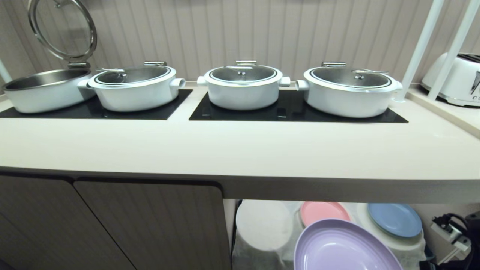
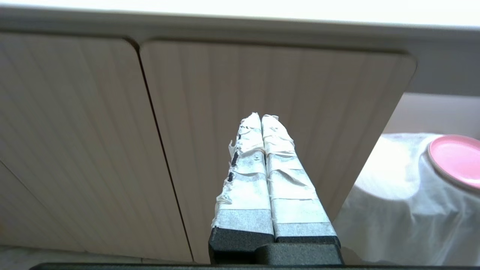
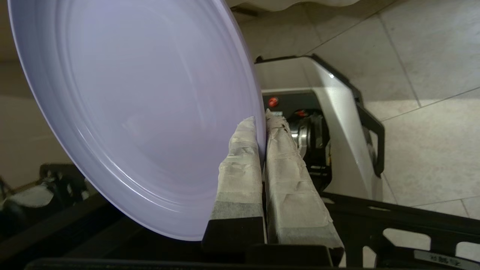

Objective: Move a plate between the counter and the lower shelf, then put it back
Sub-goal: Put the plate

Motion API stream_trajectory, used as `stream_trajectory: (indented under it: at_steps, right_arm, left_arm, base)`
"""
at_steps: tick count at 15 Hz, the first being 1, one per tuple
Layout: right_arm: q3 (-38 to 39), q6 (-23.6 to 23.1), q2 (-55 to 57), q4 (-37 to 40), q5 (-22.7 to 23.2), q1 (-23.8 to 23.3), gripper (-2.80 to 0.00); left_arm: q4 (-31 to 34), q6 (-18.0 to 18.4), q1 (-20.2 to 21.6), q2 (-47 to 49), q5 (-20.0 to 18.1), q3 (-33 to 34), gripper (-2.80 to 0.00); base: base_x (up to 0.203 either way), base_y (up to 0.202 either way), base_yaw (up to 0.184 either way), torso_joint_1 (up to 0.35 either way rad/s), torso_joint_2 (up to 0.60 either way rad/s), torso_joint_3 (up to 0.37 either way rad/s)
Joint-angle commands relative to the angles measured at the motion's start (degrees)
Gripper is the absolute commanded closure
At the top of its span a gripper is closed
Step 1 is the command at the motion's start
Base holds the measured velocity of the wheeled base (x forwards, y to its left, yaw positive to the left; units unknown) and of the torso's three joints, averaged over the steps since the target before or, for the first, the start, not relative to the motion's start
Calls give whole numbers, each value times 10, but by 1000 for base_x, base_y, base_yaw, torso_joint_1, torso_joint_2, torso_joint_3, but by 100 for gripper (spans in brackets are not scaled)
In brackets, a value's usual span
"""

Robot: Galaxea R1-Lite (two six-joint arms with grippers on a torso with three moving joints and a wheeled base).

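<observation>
The lilac-purple plate (image 1: 339,247) hangs tilted in front of the lower shelf (image 1: 262,240), below the beige counter (image 1: 240,150). In the right wrist view my right gripper (image 3: 261,118) is shut on the plate (image 3: 142,112), its taped fingers pinching the rim. That gripper itself does not show in the head view. My left gripper (image 2: 261,117) is shut and empty, parked facing the cabinet door (image 2: 262,82) under the counter's edge.
Four white pots (image 1: 243,86) stand on the black cooktop panels, the leftmost with its lid raised. A pink plate (image 1: 323,211) and a blue plate (image 1: 394,219) rest on cloth-covered humps in the shelf. A white toaster (image 1: 455,78) sits at the far right.
</observation>
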Motion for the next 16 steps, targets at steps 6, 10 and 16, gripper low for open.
stream_trajectory:
  at_steps: [6,10,16]
  right_arm:
    - [-11,-24,-23,33,37,-1,0]
    - [-11,-24,-23,33,38,-1,0]
    - [-11,-24,-23,33,38,-1,0]
  left_arm:
    - [0,0,0,0,0,0,0]
    - [0,0,0,0,0,0,0]
    - [0,0,0,0,0,0,0]
  base:
    - [0,0,0,273,-590,-311]
    - [0,0,0,226,-452,-234]
    - [0,0,0,165,-347,-179]
